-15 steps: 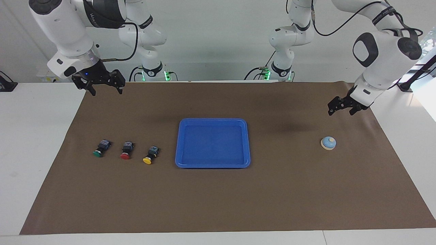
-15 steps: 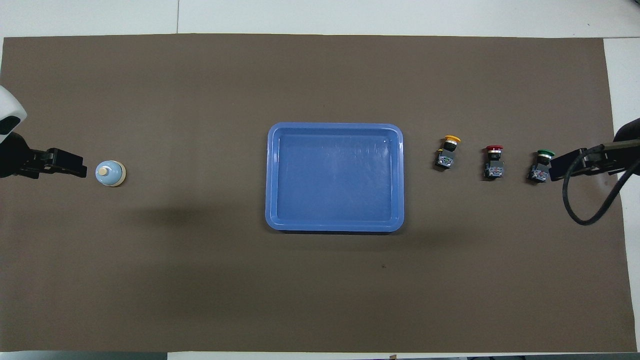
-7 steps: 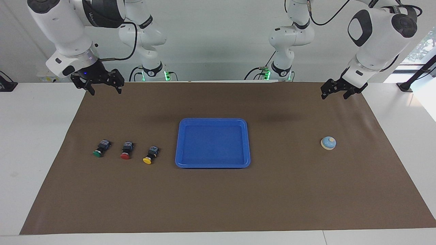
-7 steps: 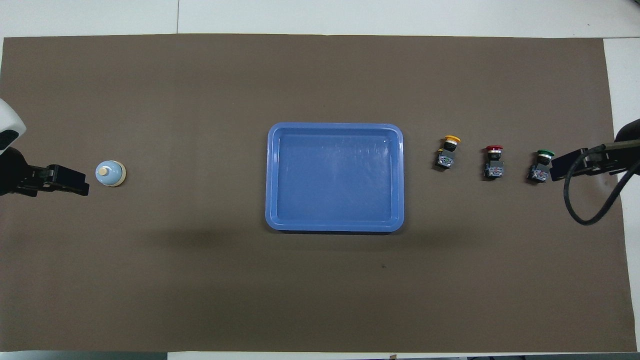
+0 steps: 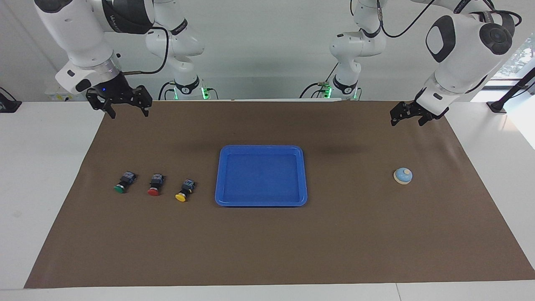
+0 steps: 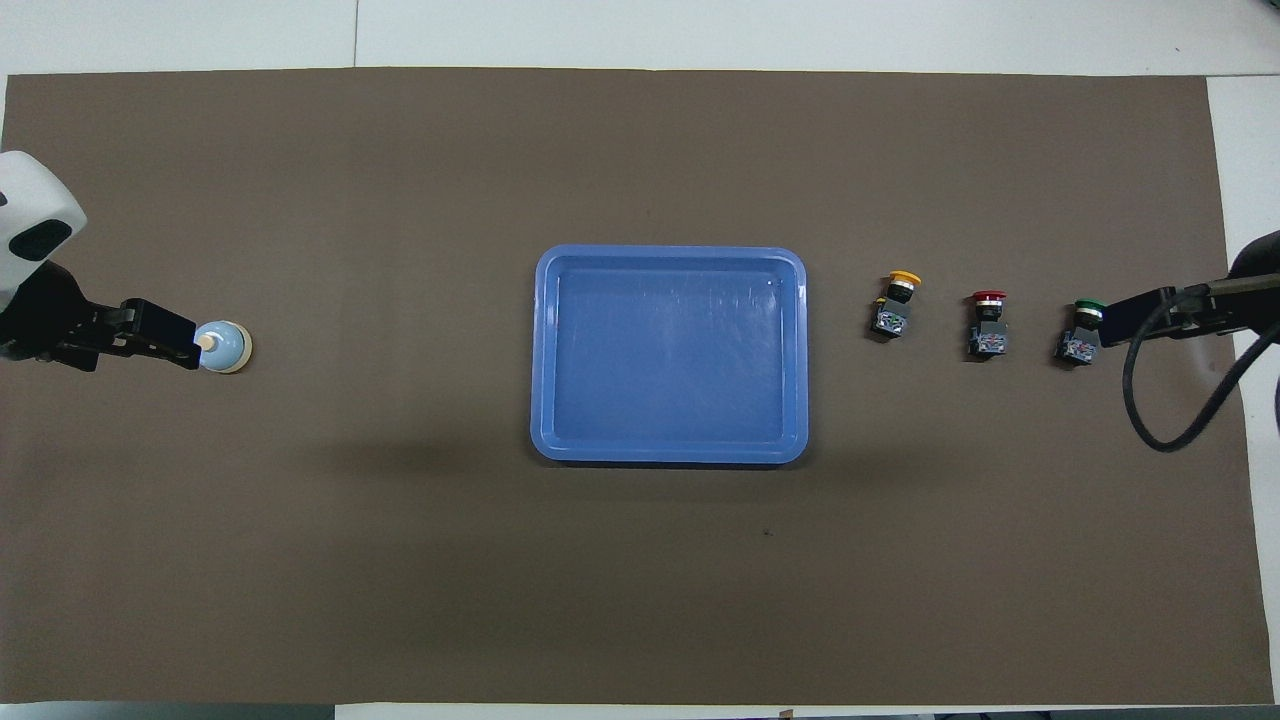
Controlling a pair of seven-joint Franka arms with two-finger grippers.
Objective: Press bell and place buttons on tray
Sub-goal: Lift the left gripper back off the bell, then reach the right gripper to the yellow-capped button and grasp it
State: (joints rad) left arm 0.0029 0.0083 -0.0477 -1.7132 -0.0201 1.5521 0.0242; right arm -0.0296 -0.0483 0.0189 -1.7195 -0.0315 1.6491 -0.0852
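Note:
The light-blue bell point(image 5: 403, 175) point(image 6: 229, 347) stands on the brown mat at the left arm's end. My left gripper point(image 5: 406, 120) point(image 6: 182, 343) hangs open high in the air, over the mat beside the bell; from above its tip overlaps the bell's edge. The blue tray point(image 5: 261, 147) point(image 6: 670, 253) lies mid-table with nothing in it. Toward the right arm's end three buttons lie in a row: yellow point(image 5: 184, 191) point(image 6: 893, 303), red point(image 5: 155, 185) point(image 6: 988, 322), green point(image 5: 123, 182) point(image 6: 1080, 331). My right gripper point(image 5: 129, 112) point(image 6: 1115, 320) waits open, raised beside the green one.
A brown mat point(image 5: 267, 251) point(image 6: 640, 580) covers most of the white table. A black cable point(image 6: 1150, 420) loops down from the right wrist. Small black fixtures sit on the table's corners nearest the robots point(image 5: 8, 105) point(image 5: 499, 106).
My left gripper has risen and swung toward the tray's side; from above it has slid over the bell's edge. The right gripper has barely moved. Bell, tray and buttons lie as before.

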